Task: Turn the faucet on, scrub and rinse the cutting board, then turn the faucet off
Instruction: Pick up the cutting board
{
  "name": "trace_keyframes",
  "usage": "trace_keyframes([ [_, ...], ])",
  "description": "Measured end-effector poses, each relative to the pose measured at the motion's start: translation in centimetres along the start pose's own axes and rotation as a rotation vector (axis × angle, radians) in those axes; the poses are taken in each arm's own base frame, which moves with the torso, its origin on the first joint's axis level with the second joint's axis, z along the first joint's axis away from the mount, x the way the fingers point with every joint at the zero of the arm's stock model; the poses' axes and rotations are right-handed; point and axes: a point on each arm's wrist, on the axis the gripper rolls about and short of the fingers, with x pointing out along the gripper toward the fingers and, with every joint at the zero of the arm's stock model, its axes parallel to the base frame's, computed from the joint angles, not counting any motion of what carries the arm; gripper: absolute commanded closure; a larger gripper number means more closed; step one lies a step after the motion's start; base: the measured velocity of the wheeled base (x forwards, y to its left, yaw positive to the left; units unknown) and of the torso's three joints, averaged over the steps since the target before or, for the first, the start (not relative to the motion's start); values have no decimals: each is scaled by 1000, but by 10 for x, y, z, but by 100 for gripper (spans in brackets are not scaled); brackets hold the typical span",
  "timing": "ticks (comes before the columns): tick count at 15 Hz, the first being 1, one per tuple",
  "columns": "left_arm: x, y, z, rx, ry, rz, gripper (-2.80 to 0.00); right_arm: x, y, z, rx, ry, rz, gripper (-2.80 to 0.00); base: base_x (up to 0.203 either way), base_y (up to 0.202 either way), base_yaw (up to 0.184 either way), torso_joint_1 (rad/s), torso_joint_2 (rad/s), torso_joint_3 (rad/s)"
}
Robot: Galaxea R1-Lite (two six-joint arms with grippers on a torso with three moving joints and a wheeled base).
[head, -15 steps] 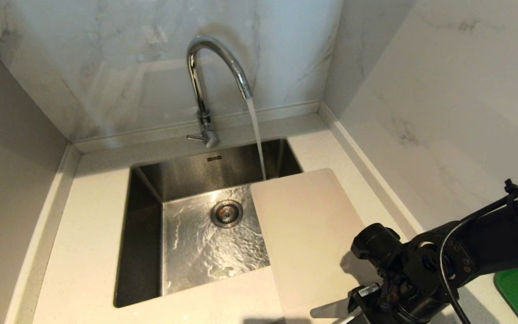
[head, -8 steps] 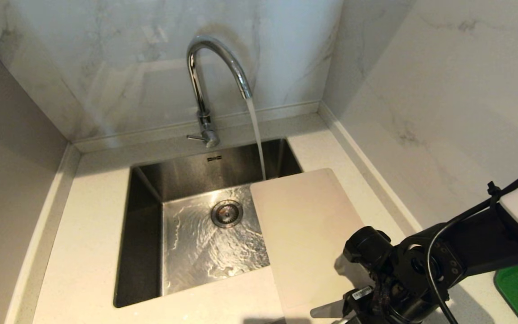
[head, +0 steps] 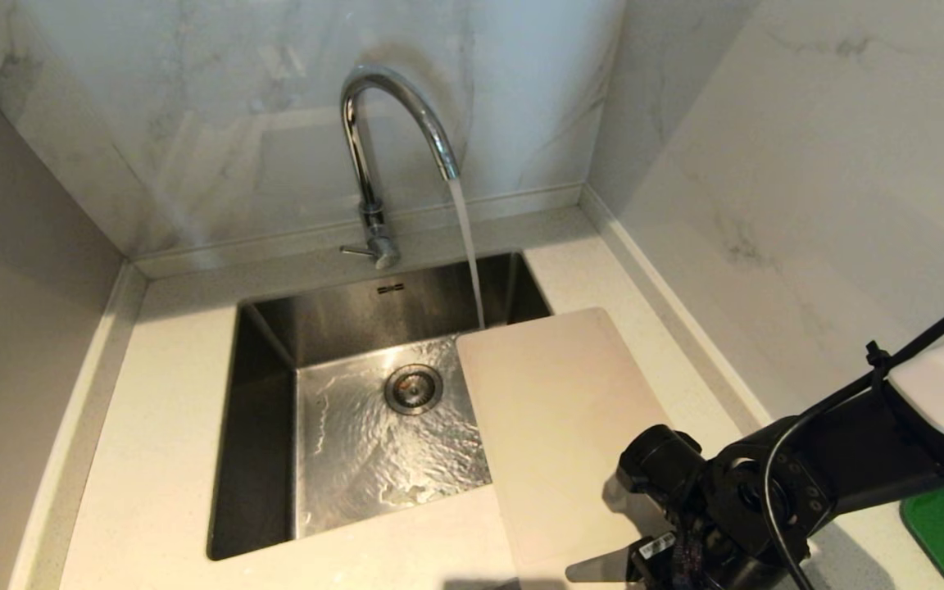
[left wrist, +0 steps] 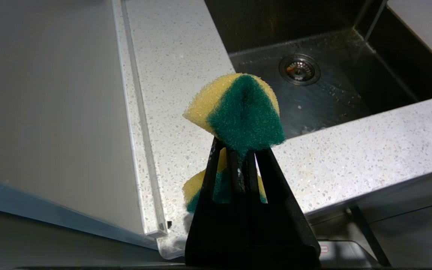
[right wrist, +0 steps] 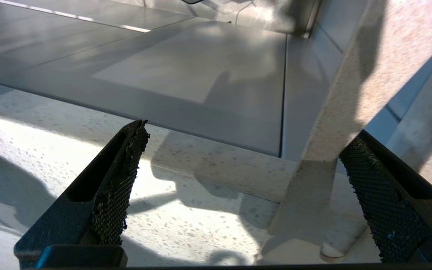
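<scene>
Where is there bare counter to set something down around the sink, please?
Bare: the counter between sink and left wall, and the strip behind the faucet. Crowded: the right side, under the cutting board and right end effector.

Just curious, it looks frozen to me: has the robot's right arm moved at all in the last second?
Yes. In the head view the right arm has slid leftward and slightly down, further over the unmoved cutting board.

glossy chrome faucet [head: 374, 156], matt plastic cutting board [head: 554, 410]
</scene>
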Motion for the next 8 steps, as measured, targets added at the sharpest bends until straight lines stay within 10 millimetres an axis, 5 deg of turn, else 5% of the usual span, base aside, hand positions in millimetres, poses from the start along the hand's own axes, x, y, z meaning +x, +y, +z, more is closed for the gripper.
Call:
trace_keyframes([
  [8,0,0,0,0,0,0,0,6,5,10,60,42,9,-280,0,0,0,0,0,0],
])
